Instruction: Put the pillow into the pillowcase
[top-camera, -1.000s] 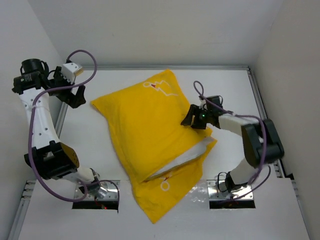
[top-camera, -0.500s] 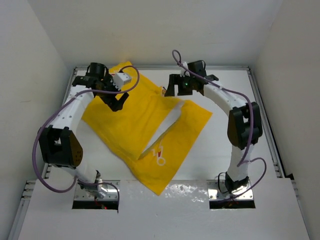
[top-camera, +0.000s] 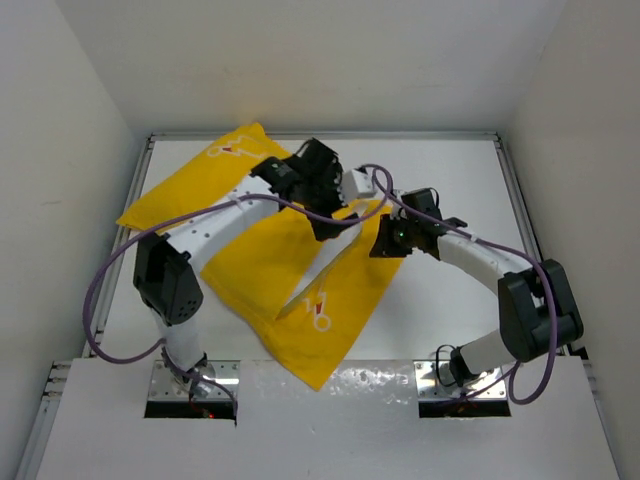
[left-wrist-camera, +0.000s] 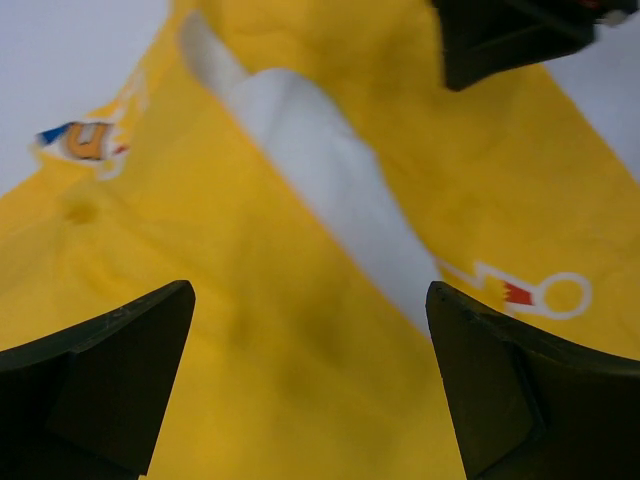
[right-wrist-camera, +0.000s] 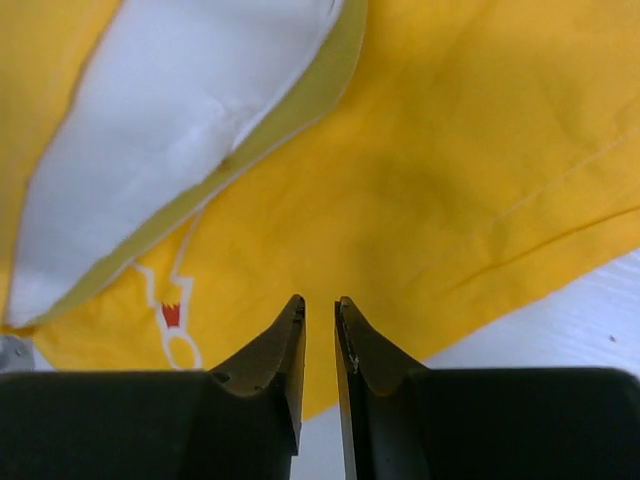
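Mid-table, inside pillowcase (top-camera: 260, 270): pillow (left-wrist-camera: 320, 180), bar a white strip at the open mouth. Above that gap, left gripper (left-wrist-camera: 308, 300), spread wide, probably to tuck. Over pillowcase edge, right gripper (right-wrist-camera: 320, 310), nearly pressed together, pinching nothing.

The left arm (top-camera: 225, 215) and right arm (top-camera: 476, 256) have white shells, black joints, looping purple cables (top-camera: 87, 310) and black end effector fingers (right-wrist-camera: 255, 370).

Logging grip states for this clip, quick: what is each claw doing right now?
Left claw: wide open, holding nothing.
Right claw: nearly closed, thin gap, holding nothing.
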